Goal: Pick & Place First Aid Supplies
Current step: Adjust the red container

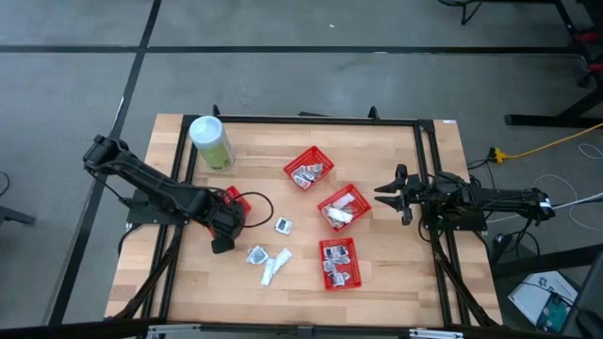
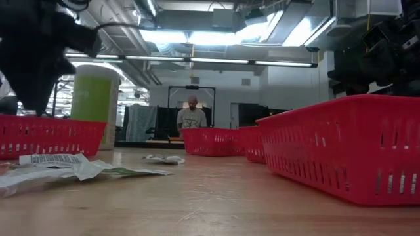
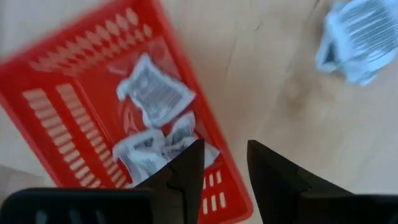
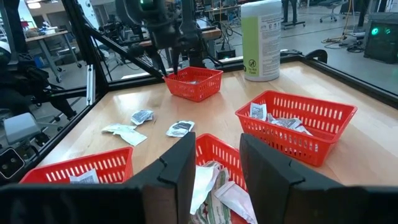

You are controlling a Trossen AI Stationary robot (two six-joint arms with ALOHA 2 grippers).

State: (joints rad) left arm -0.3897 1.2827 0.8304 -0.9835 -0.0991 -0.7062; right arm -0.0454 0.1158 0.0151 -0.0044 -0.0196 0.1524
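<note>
High view: I look straight down, whole table (image 1: 377,282), far. Low view: tabletop level, facing room. Left wrist: close, steep down onto red basket (image 3: 74,99) at its 10 o'clock. Right wrist: forward across table; shares same basket (image 4: 194,83).

Smooth pale wooden worktop (image 1: 396,273); red perforated plastic baskets (image 1: 309,168); crinkled paper-like white packets (image 1: 268,264); matt dark fingers (image 3: 186,177).

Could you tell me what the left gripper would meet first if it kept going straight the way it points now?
Probably the red basket below the left gripper, at its edge nearest the bare table, likely touching the packets inside; depth is unclear.
</note>
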